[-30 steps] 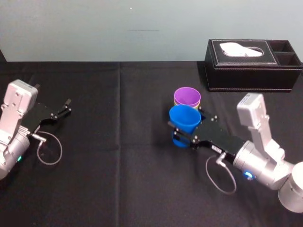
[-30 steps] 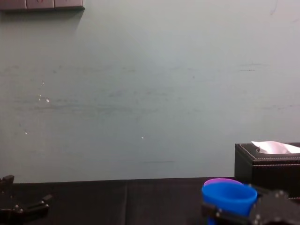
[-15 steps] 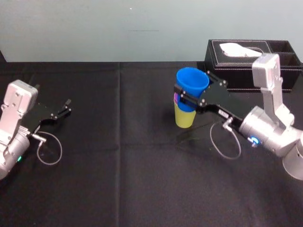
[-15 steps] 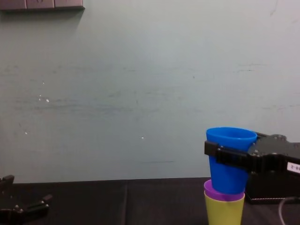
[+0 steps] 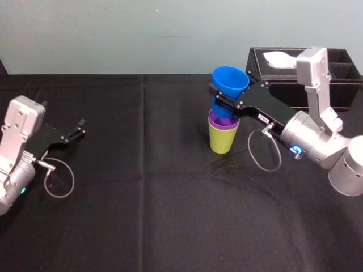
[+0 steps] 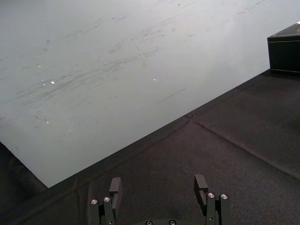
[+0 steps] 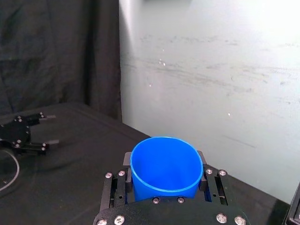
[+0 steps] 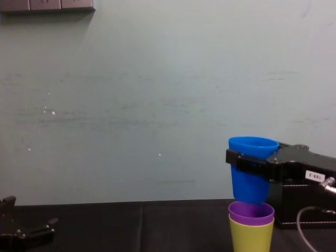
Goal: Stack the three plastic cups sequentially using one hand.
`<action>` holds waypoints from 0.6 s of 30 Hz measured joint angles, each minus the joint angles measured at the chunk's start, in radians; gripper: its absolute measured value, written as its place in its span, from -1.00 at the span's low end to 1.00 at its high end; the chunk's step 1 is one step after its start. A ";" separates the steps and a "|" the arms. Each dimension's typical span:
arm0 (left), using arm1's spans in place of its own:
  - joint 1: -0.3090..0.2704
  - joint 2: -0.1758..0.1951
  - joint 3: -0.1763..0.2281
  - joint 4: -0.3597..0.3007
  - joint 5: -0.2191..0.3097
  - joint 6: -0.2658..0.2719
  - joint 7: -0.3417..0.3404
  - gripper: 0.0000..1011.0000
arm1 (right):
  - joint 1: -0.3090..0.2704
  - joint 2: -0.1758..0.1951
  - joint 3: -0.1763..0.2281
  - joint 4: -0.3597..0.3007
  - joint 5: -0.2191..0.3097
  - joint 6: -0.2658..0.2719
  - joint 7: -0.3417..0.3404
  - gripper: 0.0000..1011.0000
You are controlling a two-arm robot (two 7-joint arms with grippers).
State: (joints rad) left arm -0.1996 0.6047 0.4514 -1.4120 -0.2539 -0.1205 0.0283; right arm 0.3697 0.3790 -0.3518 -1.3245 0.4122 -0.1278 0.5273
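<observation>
Right gripper's (image 7: 164,159) jaws pinch blue cup (image 5: 229,79); left gripper's (image 6: 159,185) gape; chest view: stack (image 8: 251,228) beneath.

- Soft room light comes from overhead; the pale wall (image 8: 157,105) is unevenly bright, with a washed-out glare in the right wrist view.
- The black tablecloth (image 5: 142,215) swallows the light: its creases show as a faint sheen, and shadows on it are hard to make out.
- The blue cup (image 7: 164,180) is evenly lit inside, its rim catching a thin highlight.
- The silver right arm (image 5: 312,144) carries bright reflections, and a small blue lamp (image 5: 294,150) glows on it.
- The dark curtain (image 7: 56,56) stays dim beside the bright wall.
</observation>
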 joint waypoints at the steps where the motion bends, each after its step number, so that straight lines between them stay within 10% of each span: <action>1: 0.000 0.000 0.000 0.000 0.000 0.000 0.000 1.00 | 0.003 -0.002 -0.002 0.007 -0.002 -0.001 0.000 0.48; 18: 0.000 0.000 0.000 0.000 0.000 0.000 0.000 1.00 | 0.035 -0.025 -0.017 0.114 -0.032 -0.035 0.006 0.47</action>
State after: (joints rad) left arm -0.1995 0.6047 0.4514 -1.4120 -0.2539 -0.1205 0.0283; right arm 0.4048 0.3542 -0.3686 -1.2109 0.3798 -0.1625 0.5332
